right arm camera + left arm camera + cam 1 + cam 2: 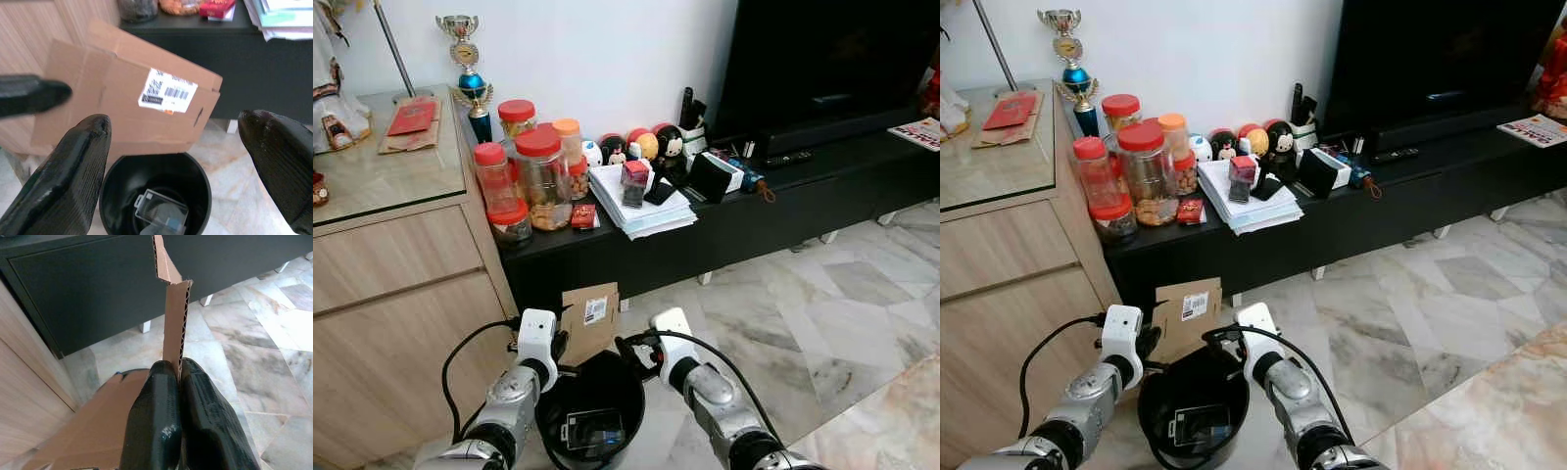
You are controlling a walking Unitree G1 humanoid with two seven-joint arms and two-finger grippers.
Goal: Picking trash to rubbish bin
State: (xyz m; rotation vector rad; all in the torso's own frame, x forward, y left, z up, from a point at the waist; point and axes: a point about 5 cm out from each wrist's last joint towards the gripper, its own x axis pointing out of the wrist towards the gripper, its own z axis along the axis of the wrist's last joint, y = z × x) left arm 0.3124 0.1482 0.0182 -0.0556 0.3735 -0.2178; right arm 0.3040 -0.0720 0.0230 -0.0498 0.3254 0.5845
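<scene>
Step in hand: dropping the flattened cardboard piece (590,321) into the black bin (592,411), judging by how it hangs over the bin mouth.
Left claw (178,377): fingers pressed together on one edge of the cardboard, gripping it through the corrugated thickness; the sheet stands upright from the pinch.
Right claw (178,142): spread wide and empty, poised near the bin's right rim and facing the labelled side of the cardboard.
Cardboard position: above the far rim of the bin, just in front of the black TV desk (773,201), its lower edge close to the opening; whether it touches the rim is hard to tell.
Bin contents: a clear plastic container (161,212) lies at the bottom.
Doing it well: the sheet looks about as wide as the bin mouth, so I would tilt it to go in narrow edge first, bring it towards the centre, then let go.
Right claw's use: it could steady or nudge the free edge inward if the sheet catches on the rim.
Risk: releasing too far back could tip the cardboard onto the marble floor (842,313) behind the bin.
</scene>
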